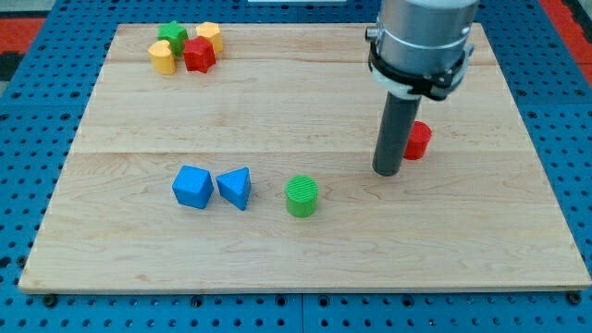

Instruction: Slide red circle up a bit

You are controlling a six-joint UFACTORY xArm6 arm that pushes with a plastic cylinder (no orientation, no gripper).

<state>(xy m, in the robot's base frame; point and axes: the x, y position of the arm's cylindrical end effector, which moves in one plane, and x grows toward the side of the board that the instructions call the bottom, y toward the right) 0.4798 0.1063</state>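
Note:
The red circle (418, 140) lies on the wooden board (277, 102) at the view's right, partly hidden behind my dark rod. My tip (387, 172) rests on the board just left of and slightly below the red circle, touching or nearly touching it.
A green circle (302, 196) lies left of the tip. A blue triangle (235, 188) and a blue cube-like block (192, 187) lie further left. At the view's top left a green star (171, 36), a red star (199, 55) and two yellow blocks (162, 57) (209, 35) cluster together.

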